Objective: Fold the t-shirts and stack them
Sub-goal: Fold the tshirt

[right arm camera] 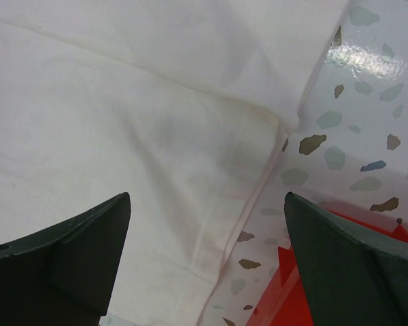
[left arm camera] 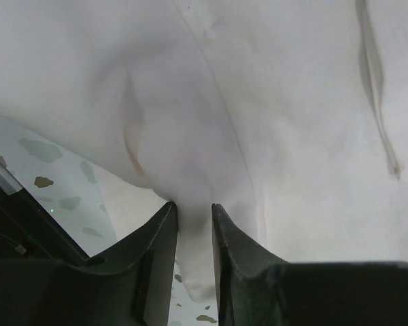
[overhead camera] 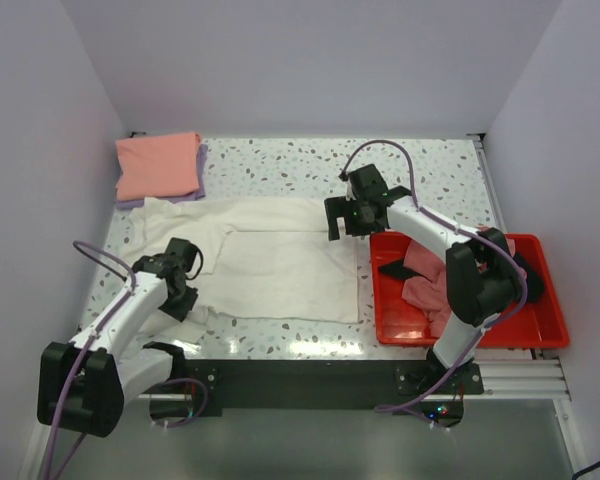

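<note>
The large cream-white t-shirt [overhead camera: 280,265] lies across the middle of the table, its back side folded over. My left gripper [overhead camera: 187,262] sits at its left side, near a sleeve, and in the left wrist view the fingers [left arm camera: 194,210] are closing on a bunched fold of the white fabric [left arm camera: 258,102]. My right gripper [overhead camera: 342,222] hovers open over the shirt's right hem; its jaws [right arm camera: 207,200] stand wide above the hem edge [right arm camera: 122,122], holding nothing. A folded salmon-pink t-shirt [overhead camera: 158,165] rests on a lavender one [overhead camera: 203,160] at the back left.
A red plastic tray [overhead camera: 552,300] stands at the right, its corner also in the right wrist view [right arm camera: 285,285]. It holds a crumpled pink shirt [overhead camera: 425,280] and a black one [overhead camera: 395,270]. Speckled tabletop [right arm camera: 353,122] shows between the hem and the tray.
</note>
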Action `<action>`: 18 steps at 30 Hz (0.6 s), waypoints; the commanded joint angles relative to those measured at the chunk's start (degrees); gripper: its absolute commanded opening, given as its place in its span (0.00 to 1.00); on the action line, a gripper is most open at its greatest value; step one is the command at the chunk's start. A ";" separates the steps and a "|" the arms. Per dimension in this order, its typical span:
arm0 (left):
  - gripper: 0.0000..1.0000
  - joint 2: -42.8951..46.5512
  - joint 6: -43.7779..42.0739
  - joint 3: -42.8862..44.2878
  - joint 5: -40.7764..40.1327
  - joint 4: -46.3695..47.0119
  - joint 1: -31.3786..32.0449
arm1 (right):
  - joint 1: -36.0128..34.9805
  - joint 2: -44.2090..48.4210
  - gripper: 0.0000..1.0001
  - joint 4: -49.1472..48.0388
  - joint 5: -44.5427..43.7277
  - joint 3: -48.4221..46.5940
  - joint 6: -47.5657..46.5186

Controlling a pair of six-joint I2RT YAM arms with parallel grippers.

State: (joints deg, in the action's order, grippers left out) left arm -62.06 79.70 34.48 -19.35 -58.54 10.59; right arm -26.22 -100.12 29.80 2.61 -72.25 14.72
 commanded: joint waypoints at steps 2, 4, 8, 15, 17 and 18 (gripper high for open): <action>0.30 2.03 -1.48 -1.08 -0.77 4.05 0.22 | 0.73 2.12 0.99 2.89 -0.33 -0.35 -0.83; 0.30 2.30 -1.57 -1.34 -0.51 4.40 0.22 | 0.73 2.21 0.99 2.98 -0.41 -0.35 -0.83; 0.36 1.77 -2.36 -1.96 -0.07 5.28 0.22 | 0.64 2.47 0.99 3.07 -0.68 0.00 -0.83; 0.00 1.41 -2.45 -1.52 0.11 4.93 0.22 | 0.73 3.17 0.99 3.33 0.38 0.70 -0.83; 0.00 2.73 -2.53 -1.09 -0.24 4.23 0.22 | 0.64 4.39 0.99 3.42 0.98 1.40 -1.01; 0.00 3.17 -2.45 -0.73 -0.85 3.71 0.22 | 0.55 5.27 0.99 3.33 1.51 1.93 -0.92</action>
State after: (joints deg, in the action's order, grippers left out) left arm -60.75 77.34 32.60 -18.63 -54.72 10.59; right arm -26.13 -98.96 30.26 3.03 -71.70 14.31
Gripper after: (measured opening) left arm 0.026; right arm 0.987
